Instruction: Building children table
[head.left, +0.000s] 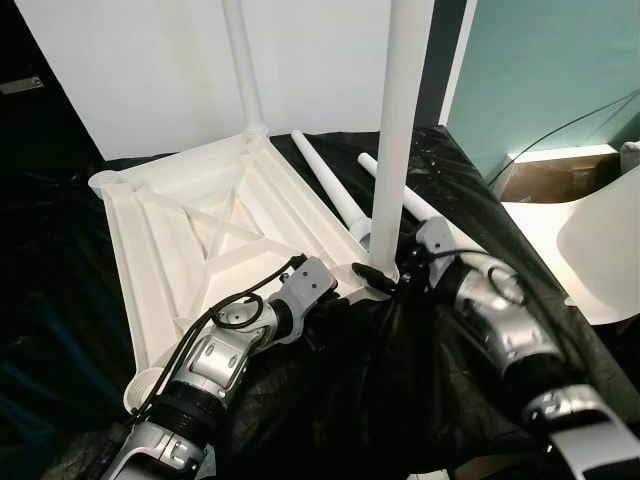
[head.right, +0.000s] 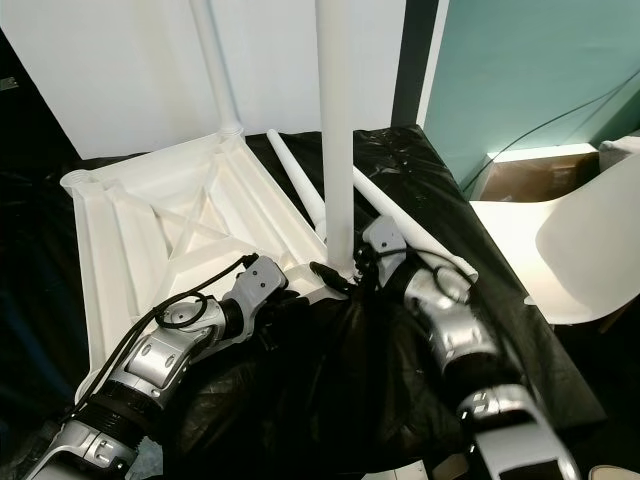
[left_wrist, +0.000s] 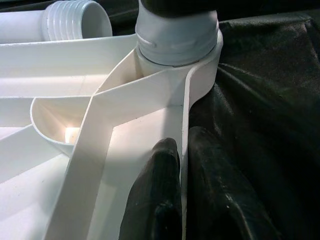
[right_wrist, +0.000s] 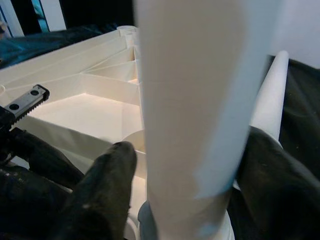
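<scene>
Screwing leg (head.left: 398, 130) into tabletop (head.left: 215, 225) near corner: right gripper (right_wrist: 187, 170) clasping leg, left gripper (left_wrist: 182, 175) pinching rim; next, twisting tight.

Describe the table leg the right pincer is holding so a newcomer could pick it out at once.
Find the white tabletop lying upside down on black sheeting. At its near corner, a white leg stands upright in its socket, with the right pincer around its base. The other upright leg is at the far corner; two more lie flat.
</scene>
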